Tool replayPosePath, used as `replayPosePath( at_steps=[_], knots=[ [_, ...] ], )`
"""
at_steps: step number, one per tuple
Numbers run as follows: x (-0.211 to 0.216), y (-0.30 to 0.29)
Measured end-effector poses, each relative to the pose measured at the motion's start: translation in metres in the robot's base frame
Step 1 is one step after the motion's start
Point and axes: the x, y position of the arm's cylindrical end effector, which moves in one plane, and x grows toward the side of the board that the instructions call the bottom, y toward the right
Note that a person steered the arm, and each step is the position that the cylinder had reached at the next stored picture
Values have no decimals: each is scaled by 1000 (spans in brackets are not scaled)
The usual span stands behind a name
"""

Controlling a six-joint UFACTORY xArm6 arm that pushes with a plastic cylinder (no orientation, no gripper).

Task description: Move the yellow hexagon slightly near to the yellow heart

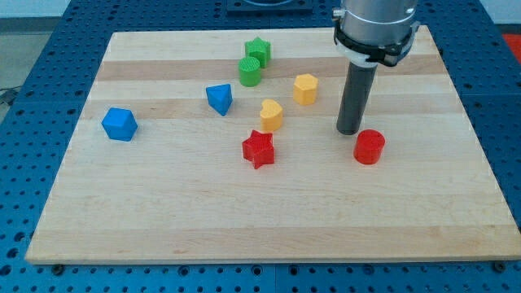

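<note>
The yellow hexagon [305,88] stands on the wooden board [163,220] right of centre, towards the view's top. The yellow heart [271,115] stands a short way below and to its left, with a small gap between them. My tip [351,131] rests on the board to the right of both, below and to the right of the hexagon, apart from it. A red cylinder [369,146] stands close to the tip's lower right.
A red star [259,148] stands just below the yellow heart. A blue triangular block [219,98] is to the heart's left. A green cylinder [250,71] and a green star [259,50] stand near the top. A blue block [120,124] is far left.
</note>
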Motion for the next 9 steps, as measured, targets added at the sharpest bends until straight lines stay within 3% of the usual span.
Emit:
replayPosePath(
  at_steps=[3, 5, 6, 9],
  knots=[
    [-11, 3],
    [-101, 3],
    [-103, -6],
    [-88, -116]
  ],
)
